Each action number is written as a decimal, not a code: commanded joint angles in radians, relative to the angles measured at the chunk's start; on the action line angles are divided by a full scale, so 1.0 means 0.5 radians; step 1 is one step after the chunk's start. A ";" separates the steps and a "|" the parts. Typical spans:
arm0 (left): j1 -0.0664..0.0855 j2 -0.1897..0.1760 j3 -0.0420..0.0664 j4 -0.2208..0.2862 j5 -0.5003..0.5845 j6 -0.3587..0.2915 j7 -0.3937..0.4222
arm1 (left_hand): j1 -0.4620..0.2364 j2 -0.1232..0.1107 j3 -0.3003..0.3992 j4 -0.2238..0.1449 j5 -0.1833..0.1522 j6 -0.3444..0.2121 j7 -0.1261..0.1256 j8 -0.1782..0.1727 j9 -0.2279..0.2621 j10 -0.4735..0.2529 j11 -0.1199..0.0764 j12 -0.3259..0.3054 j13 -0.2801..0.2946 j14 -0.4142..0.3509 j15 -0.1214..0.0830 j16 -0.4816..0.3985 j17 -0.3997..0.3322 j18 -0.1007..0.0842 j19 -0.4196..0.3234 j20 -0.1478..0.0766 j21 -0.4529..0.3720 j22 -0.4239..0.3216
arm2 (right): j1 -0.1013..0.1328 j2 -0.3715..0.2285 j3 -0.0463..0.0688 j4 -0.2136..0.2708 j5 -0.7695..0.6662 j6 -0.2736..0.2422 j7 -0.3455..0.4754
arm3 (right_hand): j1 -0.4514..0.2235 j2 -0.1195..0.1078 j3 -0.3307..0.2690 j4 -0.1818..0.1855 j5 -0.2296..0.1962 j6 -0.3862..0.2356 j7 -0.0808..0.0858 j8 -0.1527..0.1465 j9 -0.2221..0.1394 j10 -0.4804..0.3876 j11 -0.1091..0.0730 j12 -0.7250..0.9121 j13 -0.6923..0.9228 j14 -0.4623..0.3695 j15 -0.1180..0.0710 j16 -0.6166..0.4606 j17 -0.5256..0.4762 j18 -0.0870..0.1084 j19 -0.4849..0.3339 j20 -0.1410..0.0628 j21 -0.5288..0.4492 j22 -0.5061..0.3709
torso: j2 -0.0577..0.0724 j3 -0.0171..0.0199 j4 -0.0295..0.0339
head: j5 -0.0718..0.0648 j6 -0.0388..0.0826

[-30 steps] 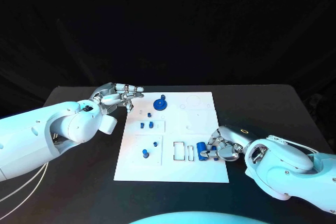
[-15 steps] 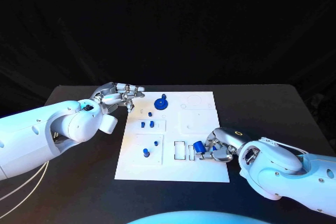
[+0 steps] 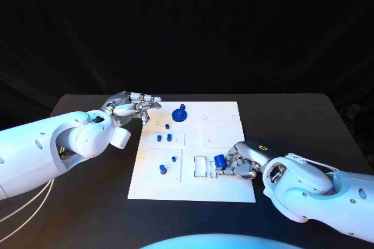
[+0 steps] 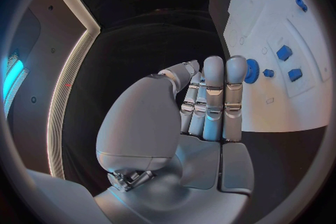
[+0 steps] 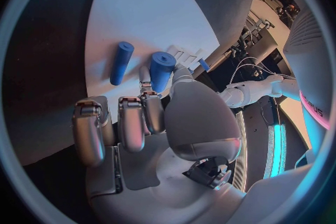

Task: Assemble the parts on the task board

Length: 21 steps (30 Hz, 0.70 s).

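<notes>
Right hand at the near right of the task board pinches a blue cylinder; a second blue cylinder lies just beside it. Farther left, off the board's far corner, left hand hovers, fingers pressed together, holding nothing.

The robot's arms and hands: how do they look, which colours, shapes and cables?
Both arms are white, smooth, rounded shells. The left arm has thin pale cables hanging beside it. The right arm has a thin cable along its top and a small yellowish ring on its wrist. The left hand and right hand are silver, jointed metal with paler fingertips.
</notes>
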<state>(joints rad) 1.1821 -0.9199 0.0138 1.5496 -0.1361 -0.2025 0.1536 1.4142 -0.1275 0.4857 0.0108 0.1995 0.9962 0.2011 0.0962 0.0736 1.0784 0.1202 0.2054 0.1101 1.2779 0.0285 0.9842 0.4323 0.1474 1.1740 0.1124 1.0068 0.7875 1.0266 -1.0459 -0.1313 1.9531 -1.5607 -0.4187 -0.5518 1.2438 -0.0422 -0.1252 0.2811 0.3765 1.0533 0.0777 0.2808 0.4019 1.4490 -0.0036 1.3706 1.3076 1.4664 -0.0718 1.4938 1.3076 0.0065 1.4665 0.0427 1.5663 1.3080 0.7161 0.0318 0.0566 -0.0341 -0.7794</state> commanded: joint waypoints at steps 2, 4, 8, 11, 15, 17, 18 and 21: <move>0.001 -0.001 0.001 0.006 0.004 0.042 0.000 | -0.013 0.006 0.002 -0.006 0.003 -0.011 -0.004 0.008 -0.001 -0.008 0.000 0.009 -0.001 -0.011 -0.001 -0.007 -0.003 0.033 -0.015 0.001 -0.007 -0.002 | -0.014 -0.022 -0.009 0.033 0.021 -0.098 -0.057 | 0.075 0.018 0.006 -0.024 0.092 0.008 -0.021 0.022 0.031 0.022 -0.009 0.024 0.213 0.163 -0.006 0.018 0.289 -0.013 0.209 -0.021 0.009 0.526 | -0.005 0.0008 -0.002 | 0.002 0.004; 0.001 -0.003 0.000 0.006 0.004 0.042 0.000 | -0.013 0.006 0.002 -0.006 0.003 -0.011 -0.004 0.008 -0.001 -0.008 0.000 0.009 -0.001 -0.011 -0.001 -0.007 -0.003 0.033 -0.015 0.001 -0.007 -0.002 | -0.009 -0.035 -0.005 0.064 0.050 -0.164 -0.056 | 0.093 0.022 0.004 -0.027 0.136 0.010 -0.024 0.028 0.044 0.029 -0.012 0.033 0.223 0.164 -0.008 0.023 0.297 -0.013 0.209 -0.023 0.009 0.526 | -0.004 0.0000 -0.001 | 0.001 0.006; 0.001 -0.003 -0.001 0.006 0.004 0.044 0.000 | -0.013 0.006 0.002 -0.006 0.003 -0.011 -0.004 0.008 -0.001 -0.008 0.000 0.009 -0.001 -0.011 -0.001 -0.007 -0.003 0.033 -0.015 0.001 -0.007 -0.002 | 0.015 -0.046 0.002 0.113 0.136 -0.246 -0.049 | 0.105 0.025 0.001 -0.028 0.157 0.014 -0.028 0.033 0.055 0.031 -0.015 0.034 0.226 0.165 -0.010 0.025 0.300 -0.013 0.209 -0.024 0.009 0.526 | -0.004 0.0000 0.002 | -0.002 0.012; 0.000 -0.003 -0.002 0.006 0.004 0.045 0.000 | -0.013 0.006 0.002 -0.006 0.003 -0.011 -0.004 0.008 -0.001 -0.008 0.000 0.009 -0.001 -0.011 -0.001 -0.007 -0.003 0.033 -0.015 0.001 -0.007 -0.002 | 0.029 -0.039 0.005 0.132 0.211 -0.273 -0.039 | 0.109 0.033 -0.001 -0.024 0.171 0.022 -0.032 0.040 0.065 0.029 -0.018 0.029 0.223 0.165 -0.012 0.025 0.299 -0.013 0.209 -0.026 0.009 0.526 | -0.001 0.0006 0.002 | -0.003 0.015; 0.000 -0.003 -0.002 0.007 0.004 0.046 0.000 | -0.013 0.006 0.002 -0.006 0.003 -0.011 -0.004 0.008 -0.001 -0.008 0.000 0.009 -0.001 -0.011 -0.001 -0.007 -0.003 0.033 -0.015 0.001 -0.007 -0.002 | 0.035 -0.012 0.006 0.131 0.272 -0.255 -0.031 | 0.108 0.037 -0.004 -0.020 0.178 0.024 -0.033 0.043 0.070 0.029 -0.019 0.028 0.223 0.165 -0.013 0.025 0.299 -0.013 0.209 -0.027 0.009 0.526 | 0.000 0.0006 0.001 | 0.002 0.014; 0.000 -0.004 -0.003 0.008 0.004 0.047 0.001 | -0.013 0.006 0.002 -0.006 0.003 -0.011 -0.004 0.008 -0.001 -0.008 0.000 0.009 -0.001 -0.011 -0.001 -0.007 -0.003 0.033 -0.015 0.001 -0.007 -0.002 | 0.036 0.006 0.006 0.126 0.299 -0.221 -0.027 | 0.106 0.039 -0.006 -0.016 0.183 0.024 -0.033 0.044 0.073 0.027 -0.020 0.024 0.220 0.164 -0.014 0.023 0.296 -0.013 0.209 -0.028 0.009 0.526 | 0.001 0.0011 0.000 | 0.002 0.010; 0.000 -0.004 -0.003 0.008 0.004 0.047 0.001 | -0.013 0.006 0.002 -0.006 0.003 -0.011 -0.004 0.008 -0.001 -0.008 0.000 0.009 -0.001 -0.011 -0.001 -0.007 -0.003 0.033 -0.015 0.001 -0.007 -0.002 | 0.036 0.016 0.006 0.122 0.311 -0.207 -0.025 | 0.103 0.040 -0.008 -0.012 0.186 0.023 -0.033 0.044 0.075 0.025 -0.020 0.020 0.217 0.163 -0.014 0.021 0.294 -0.013 0.209 -0.028 0.009 0.526 | 0.001 0.0011 0.000 | 0.002 0.011; 0.000 -0.004 -0.003 0.009 0.004 0.047 0.000 | -0.013 0.006 0.002 -0.006 0.003 -0.011 -0.004 0.008 -0.001 -0.008 0.000 0.009 -0.001 -0.011 -0.001 -0.007 -0.003 0.033 -0.015 0.001 -0.007 -0.002 | 0.037 0.051 0.006 0.107 0.337 -0.164 -0.020 | 0.095 0.044 -0.015 -0.003 0.188 0.021 -0.033 0.045 0.080 0.023 -0.020 0.014 0.215 0.162 -0.014 0.019 0.290 -0.013 0.209 -0.029 0.009 0.526 | 0.003 0.0002 0.000 | 0.003 0.008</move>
<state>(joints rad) 1.1821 -0.9225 0.0120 1.5506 -0.1361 -0.1975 0.1506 1.4142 -0.1275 0.4857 0.0108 0.1995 0.9963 0.2011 0.0962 0.0736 1.0784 0.1202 0.2054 0.1101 1.2779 0.0285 0.9842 0.4325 0.1473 1.1740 0.1125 1.0068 0.7876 1.0449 -1.0267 -0.1285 2.0096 -1.4354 -0.5214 -0.5662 1.2897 -0.0288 -0.1319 0.2767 0.4668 1.0481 0.0693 0.3003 0.4206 1.4561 -0.0107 1.3828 1.3074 1.4664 -0.0718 1.5021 1.3074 0.0065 1.4666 0.0354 1.5663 1.3077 0.7162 0.0321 0.0568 -0.0332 -0.7733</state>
